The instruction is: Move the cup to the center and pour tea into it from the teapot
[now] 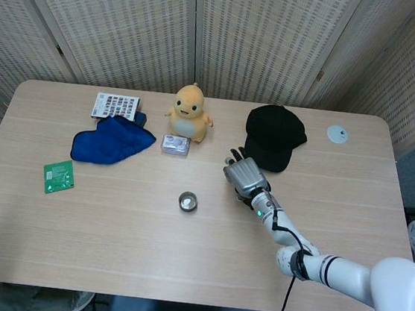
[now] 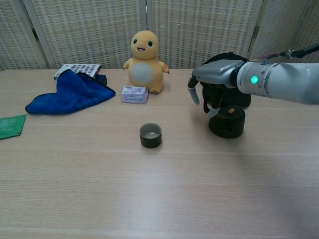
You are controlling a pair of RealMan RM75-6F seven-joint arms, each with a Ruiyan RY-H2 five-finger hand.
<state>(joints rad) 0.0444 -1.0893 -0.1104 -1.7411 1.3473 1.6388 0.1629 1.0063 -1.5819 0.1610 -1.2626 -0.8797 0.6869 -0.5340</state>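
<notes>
Right hand (image 2: 212,84) above the teapot (image 2: 228,121) — fingers (image 2: 193,94) apart, curled downward, gripping nothing.

The cup (image 1: 187,201) sat near the centre of the table (image 1: 107,249). At its three o'clock the right hand (image 1: 243,176) hovered, fingers spread. A black cap (image 1: 273,137) lay at the hand's one o'clock, a yellow plush (image 1: 188,111) at the cup's twelve.

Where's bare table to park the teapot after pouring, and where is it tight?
Bare wood runs along the whole near edge of the table, below the cup, and right of the teapot. Crowded: the far strip with blue cloth, plush toy, small packet and black cap, where the right hand hovers over the teapot.
</notes>
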